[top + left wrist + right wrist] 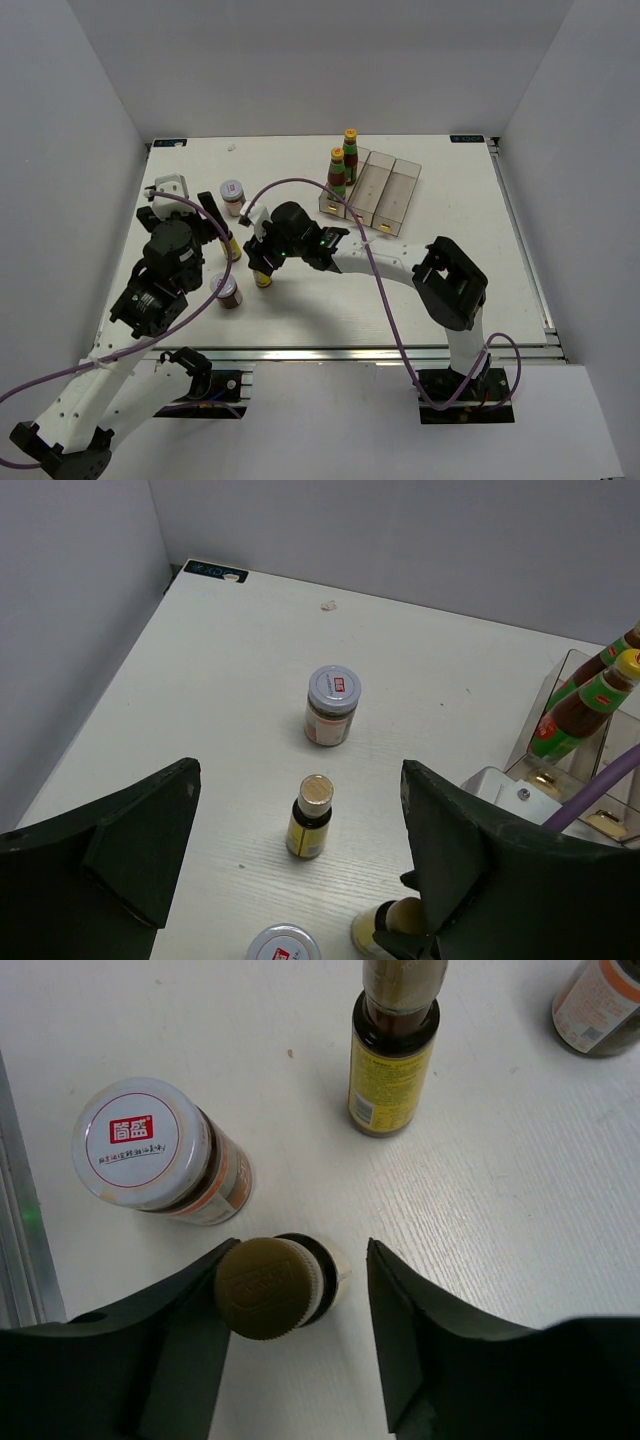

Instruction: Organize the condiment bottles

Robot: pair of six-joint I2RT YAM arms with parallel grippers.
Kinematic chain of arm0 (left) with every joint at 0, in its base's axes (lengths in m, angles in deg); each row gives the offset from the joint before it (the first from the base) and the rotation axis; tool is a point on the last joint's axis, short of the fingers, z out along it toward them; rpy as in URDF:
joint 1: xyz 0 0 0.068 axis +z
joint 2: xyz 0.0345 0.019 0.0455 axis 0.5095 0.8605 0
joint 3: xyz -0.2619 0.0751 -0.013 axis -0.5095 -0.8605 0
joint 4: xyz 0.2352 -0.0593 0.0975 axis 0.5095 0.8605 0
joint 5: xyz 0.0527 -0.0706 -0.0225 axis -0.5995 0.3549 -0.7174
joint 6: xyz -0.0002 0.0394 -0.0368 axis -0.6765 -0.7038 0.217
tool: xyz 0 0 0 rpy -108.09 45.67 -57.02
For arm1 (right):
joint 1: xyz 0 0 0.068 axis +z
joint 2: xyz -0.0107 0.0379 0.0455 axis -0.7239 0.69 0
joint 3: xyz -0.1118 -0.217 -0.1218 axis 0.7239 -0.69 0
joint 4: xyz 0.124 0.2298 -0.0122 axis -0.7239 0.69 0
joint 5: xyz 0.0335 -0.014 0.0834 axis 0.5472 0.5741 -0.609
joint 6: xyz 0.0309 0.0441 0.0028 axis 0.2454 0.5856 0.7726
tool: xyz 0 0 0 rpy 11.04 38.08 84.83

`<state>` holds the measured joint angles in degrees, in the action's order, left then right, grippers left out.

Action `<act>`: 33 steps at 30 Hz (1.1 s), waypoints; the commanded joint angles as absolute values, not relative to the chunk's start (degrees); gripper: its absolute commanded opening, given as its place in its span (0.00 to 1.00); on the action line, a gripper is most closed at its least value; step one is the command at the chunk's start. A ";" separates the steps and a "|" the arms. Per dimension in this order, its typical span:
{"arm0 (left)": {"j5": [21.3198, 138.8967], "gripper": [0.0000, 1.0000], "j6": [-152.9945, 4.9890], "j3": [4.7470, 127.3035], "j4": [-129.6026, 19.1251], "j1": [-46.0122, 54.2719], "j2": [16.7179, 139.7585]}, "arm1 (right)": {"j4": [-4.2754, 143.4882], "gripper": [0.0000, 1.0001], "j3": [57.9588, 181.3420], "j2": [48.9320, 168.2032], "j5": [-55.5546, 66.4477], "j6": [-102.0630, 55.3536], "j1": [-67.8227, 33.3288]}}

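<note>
Your right gripper point(298, 1252) is down over a slim gold-capped bottle point(268, 1288) on the left front part of the counter point(500, 1190). Its jaws stand apart on either side of the bottle, the cap right beside one finger with a clear gap to the other, and a white-lidded jar point(160, 1150) is just beside it. Your left gripper point(300, 770) hangs with jaws wide apart and nothing in them, above the second slim bottle point(311, 818) and the other jar point(332, 705). The two red sauce bottles point(337, 175) stand in the left compartment of the clear tray point(398, 190) towards the back.
</note>
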<state>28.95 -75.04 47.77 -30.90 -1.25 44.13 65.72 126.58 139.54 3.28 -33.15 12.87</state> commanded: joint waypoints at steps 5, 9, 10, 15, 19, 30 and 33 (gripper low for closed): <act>29.31 0.91 -73.98 47.65 -28.97 -1.19 43.35 | 62.60 0.45 126.72 139.55 2.98 -34.21 13.13; 29.40 0.90 -73.19 47.56 -28.09 -1.19 43.00 | 62.60 0.22 126.72 139.72 2.80 -34.39 13.22; 29.48 0.90 -72.84 47.56 -27.91 -1.19 42.91 | 62.60 0.15 126.72 139.72 2.80 -34.48 13.13; 30.19 0.90 -71.96 47.64 -26.42 -1.19 42.65 | 63.30 0.00 126.20 137.19 5.00 -37.36 13.13; 31.85 0.91 -71.26 47.91 -25.01 -1.19 43.17 | 64.44 0.00 124.18 131.30 5.01 -38.43 11.46; 34.31 0.98 -69.24 49.14 -21.23 -1.19 49.84 | 74.01 0.00 121.62 113.63 -2.12 -35.27 -4.61; 35.98 0.98 -68.62 49.84 -20.62 -1.19 51.87 | 74.11 0.00 121.89 112.30 -2.64 -35.62 -10.50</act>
